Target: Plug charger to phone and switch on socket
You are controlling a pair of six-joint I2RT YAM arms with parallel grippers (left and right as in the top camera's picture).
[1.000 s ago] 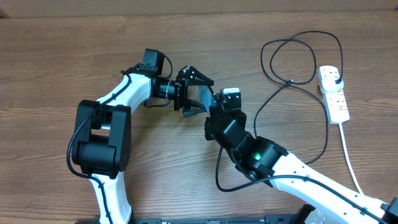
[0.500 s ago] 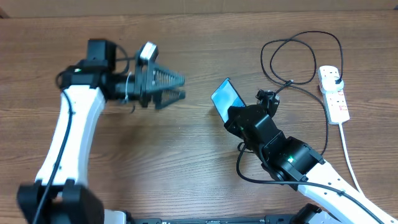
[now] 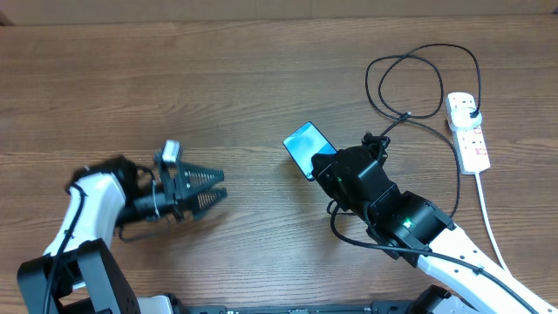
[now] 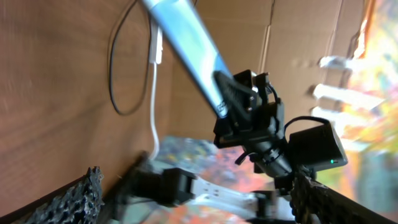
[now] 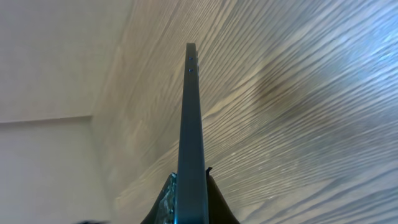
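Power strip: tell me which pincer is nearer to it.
Right. The right pincer, shut on the phone, is mid-table, to the left of the power strip; the left pincer, open, is much farther left.

Wooden table (image 3: 261,78) with looped black charger (image 3: 405,115) and white socket (image 3: 468,133).

I locate phone (image 3: 305,142) near table centre, slightly right, its front end between fingers of right gripper (image 3: 325,164). Left gripper (image 3: 212,187) sits well apart, toward front-left corner, fingers toward phone. Socket (image 3: 466,131) lies on table at right edge, toward back. Charger (image 3: 405,115) is looped left of socket near back-right corner, plug head in socket's rearmost outlet; one run trails forward under right arm. Socket cord (image 3: 488,214) follows right edge toward front.
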